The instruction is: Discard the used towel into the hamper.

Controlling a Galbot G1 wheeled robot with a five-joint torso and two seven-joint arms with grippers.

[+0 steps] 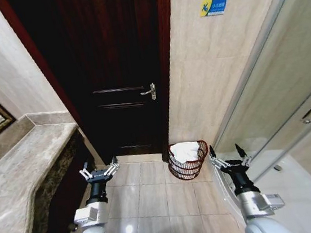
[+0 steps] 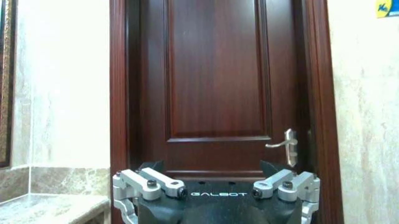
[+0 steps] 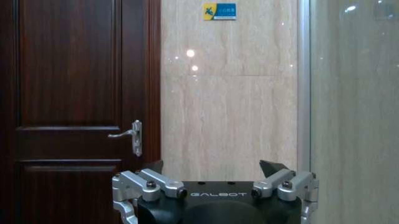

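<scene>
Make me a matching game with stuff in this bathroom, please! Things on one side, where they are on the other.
Things:
1. towel
2. hamper
3. left claw
4. blue sign

Places:
A. high on the tiled wall
B. on the floor, by the door's right edge
C. open, held up beside the stone counter
D. inside the basket

Pairs: 1-D, 2-B, 3-C, 4-A

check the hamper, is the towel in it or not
In. A white towel lies bunched inside the hamper, which stands upright on the floor by the wall; both grippers are open and empty.
</scene>
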